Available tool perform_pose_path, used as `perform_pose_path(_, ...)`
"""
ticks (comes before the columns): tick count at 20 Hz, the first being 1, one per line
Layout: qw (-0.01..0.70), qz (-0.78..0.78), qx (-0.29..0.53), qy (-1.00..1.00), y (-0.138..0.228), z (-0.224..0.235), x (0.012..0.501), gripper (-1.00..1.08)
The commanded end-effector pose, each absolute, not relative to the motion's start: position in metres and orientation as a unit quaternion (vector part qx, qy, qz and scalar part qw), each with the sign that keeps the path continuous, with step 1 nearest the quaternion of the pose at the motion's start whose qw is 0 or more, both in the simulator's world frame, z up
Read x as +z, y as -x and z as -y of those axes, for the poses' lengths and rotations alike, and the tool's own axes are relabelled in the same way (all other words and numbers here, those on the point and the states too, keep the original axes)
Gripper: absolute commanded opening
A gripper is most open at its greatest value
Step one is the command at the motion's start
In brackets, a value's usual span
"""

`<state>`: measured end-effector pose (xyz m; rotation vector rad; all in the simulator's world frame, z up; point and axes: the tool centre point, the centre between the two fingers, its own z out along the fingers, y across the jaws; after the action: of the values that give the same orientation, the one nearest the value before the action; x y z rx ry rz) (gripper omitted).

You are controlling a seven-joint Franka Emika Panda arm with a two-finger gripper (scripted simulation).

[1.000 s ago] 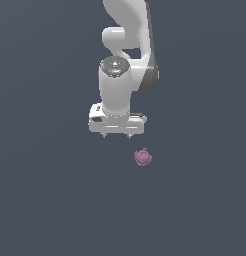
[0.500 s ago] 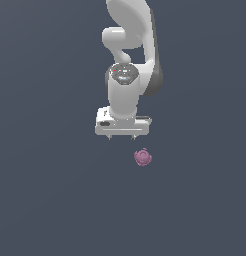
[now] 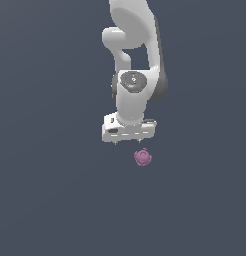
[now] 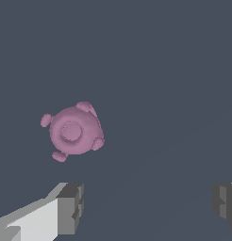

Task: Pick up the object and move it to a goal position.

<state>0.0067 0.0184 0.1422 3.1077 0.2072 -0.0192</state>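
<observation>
The object (image 3: 143,157) is a small mauve-pink, lumpy round thing lying on the dark grey floor. It also shows in the wrist view (image 4: 74,131), with small knobs around its rim. My white gripper (image 3: 130,142) hangs just above and slightly toward the exterior view's left of it, not touching it. In the wrist view the two fingertips (image 4: 70,209) stand wide apart with nothing between them, so the gripper (image 4: 148,205) is open and empty. The object lies outside the gap between the fingers.
The white arm (image 3: 136,55) rises behind the gripper toward the top of the exterior view. The dark grey floor (image 3: 55,200) stretches all around.
The gripper has moved toward the exterior view's right and down, closer to the object. The object has not moved.
</observation>
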Motion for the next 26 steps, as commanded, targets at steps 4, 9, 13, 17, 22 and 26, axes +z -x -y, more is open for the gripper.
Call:
perform_pose_path(4,0.009,-0.141,-0.004,-0.99,-0.018,-0.051,0.12,1.0)
perform_pose_path(9,0.004,-0.199,-0.002,-0.98,-0.025,-0.078,0.101,1.0)
perform_pose_path(13,0.001,-0.225,0.0,-0.974,-0.027,-0.091,0.093,1.0)
perform_pose_path(17,0.0,-0.233,0.0,-0.972,-0.028,-0.095,0.09,1.0)
perform_pose_path(22,0.0,-0.231,-0.001,-0.973,-0.027,-0.094,0.084,1.0)
perform_pose_path(26,0.0,-0.232,0.0,-0.973,-0.027,-0.094,0.065,1.0)
